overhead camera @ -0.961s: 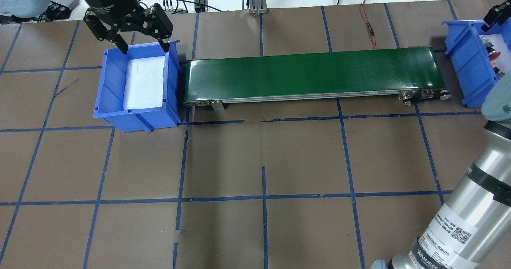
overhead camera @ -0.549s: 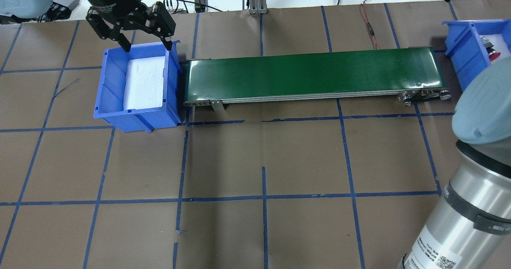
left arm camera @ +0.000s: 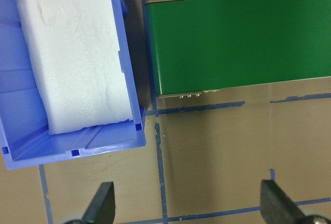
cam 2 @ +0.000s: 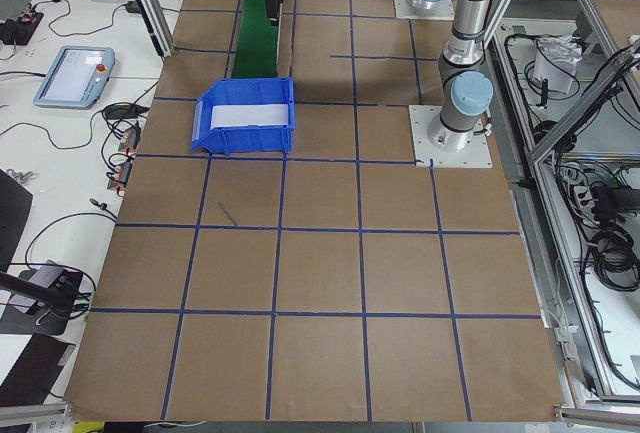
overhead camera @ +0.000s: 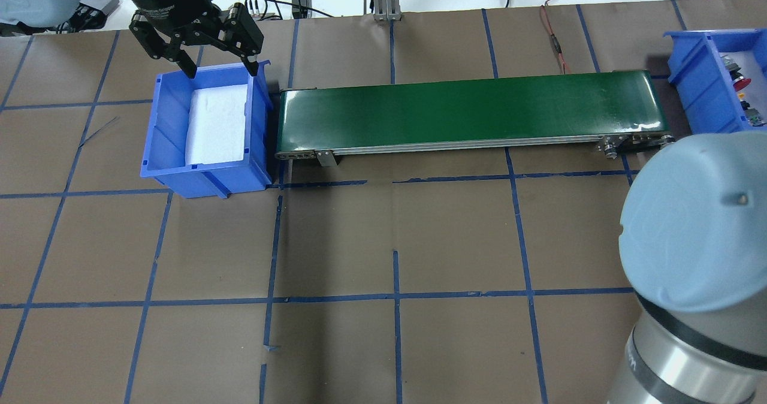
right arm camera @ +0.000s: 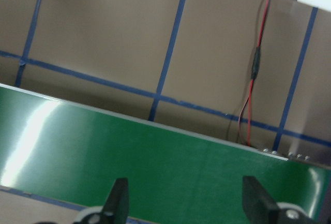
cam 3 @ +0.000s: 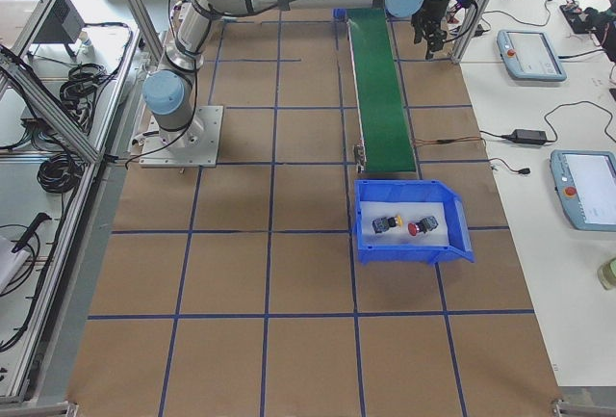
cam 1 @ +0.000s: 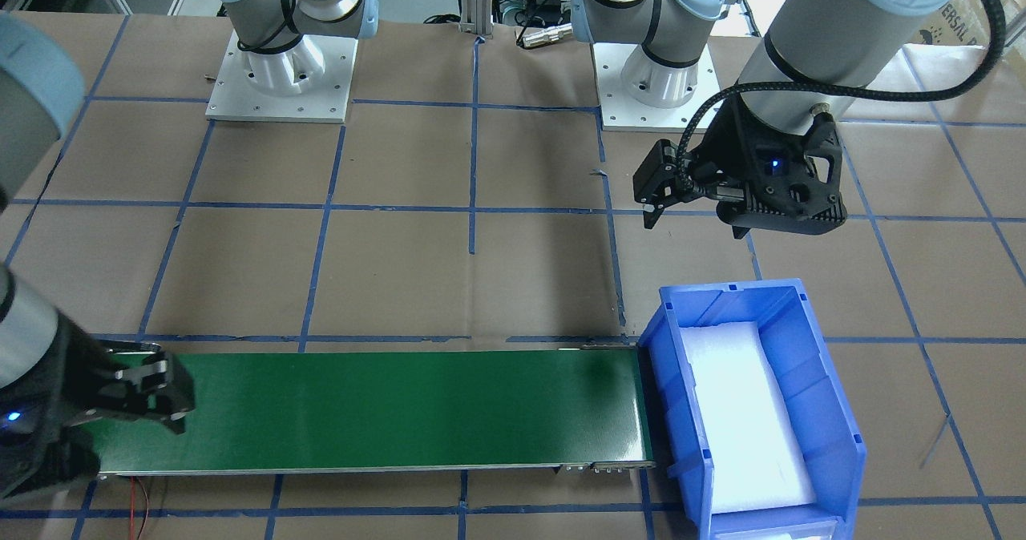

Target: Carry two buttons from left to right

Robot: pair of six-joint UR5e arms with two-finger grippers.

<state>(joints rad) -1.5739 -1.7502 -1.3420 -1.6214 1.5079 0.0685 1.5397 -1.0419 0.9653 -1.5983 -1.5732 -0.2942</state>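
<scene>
Left hand (overhead camera: 220,68) spread, empty, hovering high by the left bin (overhead camera: 162,128), foam (overhead camera: 216,122) only inside. Right hand (right arm camera: 186,200) spread, empty, above the belt (right arm camera: 155,157). Yellow button (cam 3: 388,224) and red button (cam 3: 416,227) lie in right bin (cam 3: 414,253). I'd worry a low right-arm swing clips that bin, spilling both.
</scene>
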